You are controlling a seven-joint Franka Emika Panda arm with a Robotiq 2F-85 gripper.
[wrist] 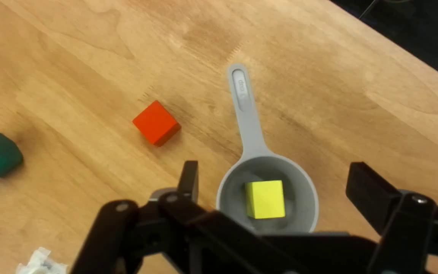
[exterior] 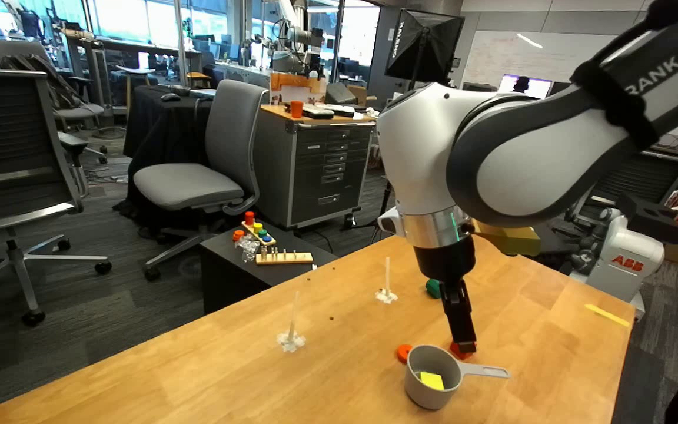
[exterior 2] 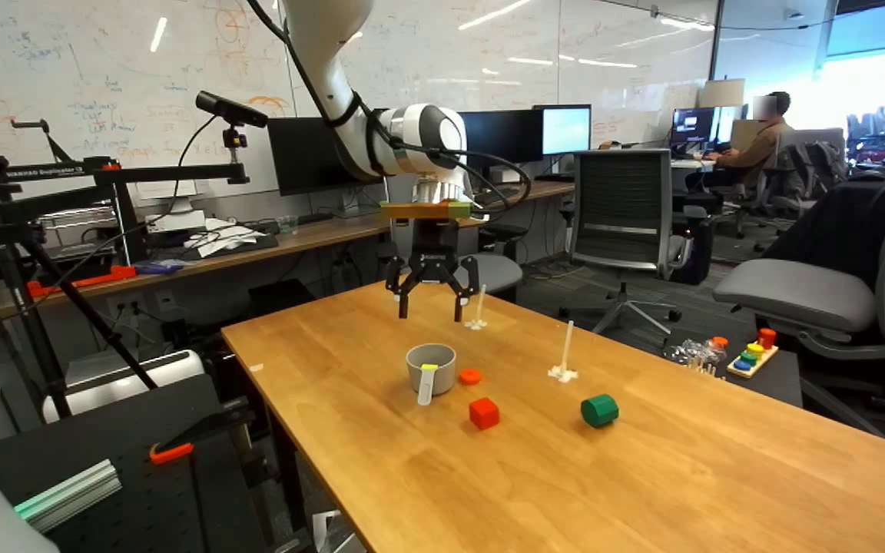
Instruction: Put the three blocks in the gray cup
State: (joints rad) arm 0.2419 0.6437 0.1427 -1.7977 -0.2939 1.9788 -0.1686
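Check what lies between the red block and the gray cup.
Bare tabletop: the wrist view shows nothing between the red block and the gray cup. In an exterior view, the round orange piece sits off that line.

Scribbled whiteboard [exterior 2: 481,65], bright windows [exterior: 133,23]

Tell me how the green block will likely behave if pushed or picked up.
The green block may roll if pushed, given its many-sided shape, though its flat facets would probably stop it soon. Its crisp edges suggest stiffness, so it likely won't squash.
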